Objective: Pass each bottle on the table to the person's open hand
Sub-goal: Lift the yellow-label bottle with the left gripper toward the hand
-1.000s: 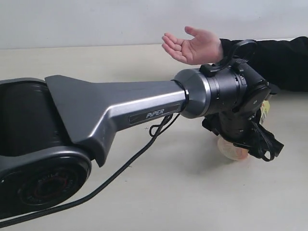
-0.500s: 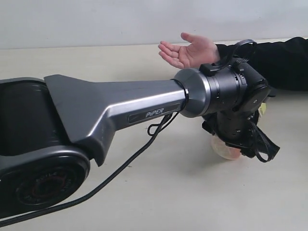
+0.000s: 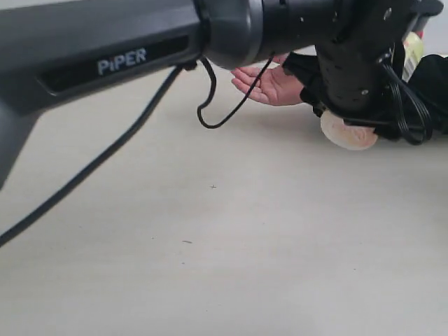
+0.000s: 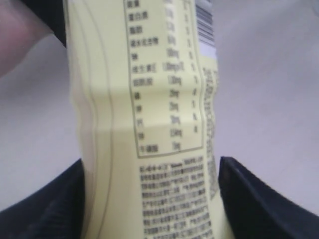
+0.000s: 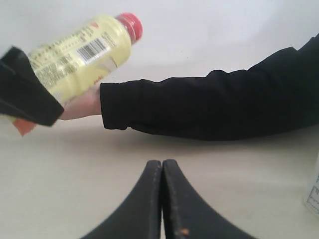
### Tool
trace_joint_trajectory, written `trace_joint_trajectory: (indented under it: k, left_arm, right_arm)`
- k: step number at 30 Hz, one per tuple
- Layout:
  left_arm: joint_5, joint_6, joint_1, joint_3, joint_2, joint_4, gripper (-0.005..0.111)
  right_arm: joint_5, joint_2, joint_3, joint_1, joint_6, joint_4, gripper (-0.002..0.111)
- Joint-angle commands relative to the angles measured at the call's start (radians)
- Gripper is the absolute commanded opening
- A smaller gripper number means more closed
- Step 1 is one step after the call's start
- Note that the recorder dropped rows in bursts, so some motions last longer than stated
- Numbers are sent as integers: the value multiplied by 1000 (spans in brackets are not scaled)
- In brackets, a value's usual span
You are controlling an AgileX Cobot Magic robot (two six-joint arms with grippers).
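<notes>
**A:** Across the top of the exterior view, starting upper left, the left arm [image 3: 105,49] runs toward the person's open hand [image 3: 269,84], palm up at upper centre. What is the claw doing?

**B:** At upper right the left gripper [image 4: 154,199] is clamped on the yellow bottle [image 3: 348,133], one finger on each side of its label. The bottle hangs tilted above the table [image 3: 210,245], right of the palm. I cannot tell whether it touches the hand.

**A:** And the right gripper [image 5: 162,199]?

**B:** Fingers pressed together, holding nothing. Another bottle [image 5: 314,194] shows as a sliver in its wrist view.

**A:** What could go wrong?

**B:** Releasing too soon, I judge. The base sits beside the palm rather than over it, so the bottle could fall, roll, and knock the waiting one
</notes>
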Motion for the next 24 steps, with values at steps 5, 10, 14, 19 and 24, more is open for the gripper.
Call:
trace_joint_trajectory:
  k: [5,10,14,19,24]
  left_arm:
    - [-22,-174,103,-5,-48,23,0]
    - [-46,-236,203,-5,-33,-50,0]
    - [-95,-232,263,-5,-13,-161,0]
    - [-183,-232,285,-5,39,-192,0]
    - [-255,-235,285,-5,77,-192,0]
  right_arm:
    - [-4,-6,4,-5,-5,-1,0]
    - [-4,-6,4,-5,-5,-1,0]
    - [-4,-6,4,-5,-5,-1,0]
    - [-4,-6,4,-5,-5,-1,0]
    - [-4,-6,4,-5,-5,-1,0]
